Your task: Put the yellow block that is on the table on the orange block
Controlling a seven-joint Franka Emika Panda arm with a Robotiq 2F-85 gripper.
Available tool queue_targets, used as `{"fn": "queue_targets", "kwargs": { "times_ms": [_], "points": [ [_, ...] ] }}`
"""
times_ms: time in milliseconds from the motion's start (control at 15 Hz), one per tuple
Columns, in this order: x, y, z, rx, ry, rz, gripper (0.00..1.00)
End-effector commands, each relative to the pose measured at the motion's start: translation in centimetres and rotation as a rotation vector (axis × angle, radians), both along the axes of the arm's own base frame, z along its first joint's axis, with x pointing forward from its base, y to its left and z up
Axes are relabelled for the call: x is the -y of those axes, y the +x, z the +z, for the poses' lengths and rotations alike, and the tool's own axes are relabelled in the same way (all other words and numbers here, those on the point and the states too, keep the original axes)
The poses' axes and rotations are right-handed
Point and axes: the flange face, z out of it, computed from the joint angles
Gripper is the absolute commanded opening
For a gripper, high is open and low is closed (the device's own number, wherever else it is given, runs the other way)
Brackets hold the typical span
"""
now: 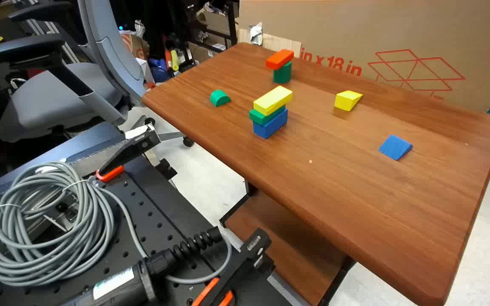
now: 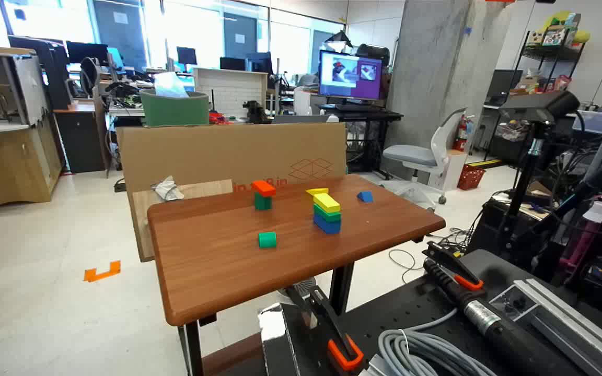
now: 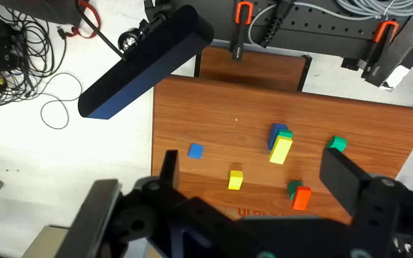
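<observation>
1 surface, middle to right of frame in an exterior view. 1 black bench lower left, carrying 1 cable coil and 2 clamps.

On the surface, 8 total: 3 green, 2 yellow, 2 blue, 1 orange. Near frame center: yellow bar on green slab on blue brick. Above those in frame: orange block on green block. Singles: yellow block to the right of the bar, blue wedge lower right of it, green half-round left of the bar.

Task item: yellow block lies directly on the surface, well apart from the orange block.

View diffs: green tub (upper left) and lit monitor (upper right) show only in an exterior view; there the bar hides part of the yellow block. Wrist view has the yellow block in full, lower middle of frame, orange block to its right and slightly lower.

Tool shows only in the wrist view, along the bottom of frame. Fingers spread wide, so released. Pose: aimed down at the surface from above, well apart from everything on it. Joint angles: can't tell.
</observation>
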Motion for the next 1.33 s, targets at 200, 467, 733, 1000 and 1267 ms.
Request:
{"fn": "queue_targets", "kwargs": {
  "times_ms": [200,467,733,1000,1267],
  "points": [
    [0.0,0.0,0.1,0.000,0.000,0.000,1.00],
    [0.0,0.0,0.1,0.000,0.000,0.000,1.00],
    [0.0,0.0,0.1,0.000,0.000,0.000,1.00],
    [0.0,0.0,0.1,0.000,0.000,0.000,1.00],
    [-0.4,2.4,-0.6,-0.019,0.014,-0.006,1.00]
  ]
}}
